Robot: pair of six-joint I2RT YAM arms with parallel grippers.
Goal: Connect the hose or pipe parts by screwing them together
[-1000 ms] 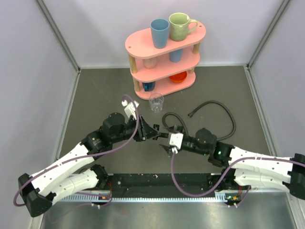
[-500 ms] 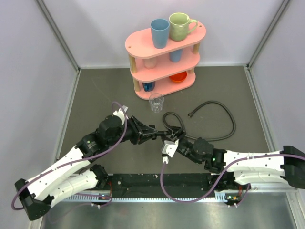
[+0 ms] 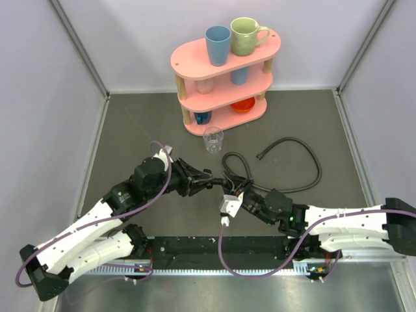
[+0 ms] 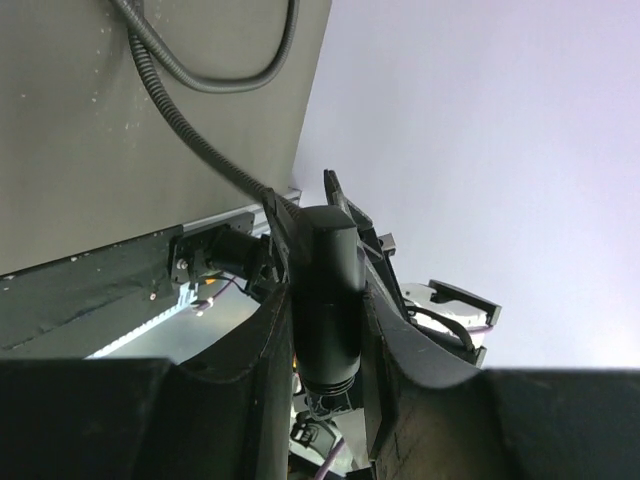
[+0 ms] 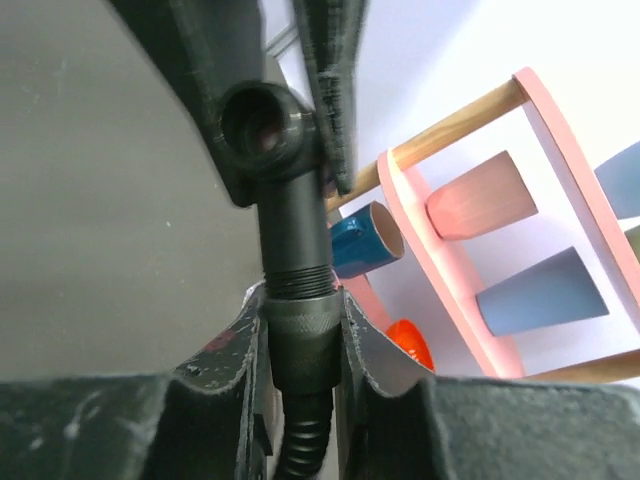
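Observation:
My left gripper (image 3: 209, 181) is shut on a black tubular end fitting (image 4: 326, 290), gripped between both fingers (image 4: 325, 300). My right gripper (image 3: 239, 190) meets it tip to tip. In the right wrist view it (image 5: 300, 312) is shut on the knurled collar (image 5: 300, 335) of the hose, whose ribbed tube trails below. A band of thread (image 5: 292, 272) shows just above the collar, on the fitting (image 5: 265, 125) that the left fingers hold. The hose curves over the mat behind.
A pink three-tier rack (image 3: 224, 71) with cups stands at the back centre. A clear glass (image 3: 212, 138) stands just before it, close behind the grippers. Grey walls close in the mat on the left, right and back.
My right gripper moved in toward the left one and closed on the knurled collar. The left wrist turned and shifted slightly, still holding its fitting.

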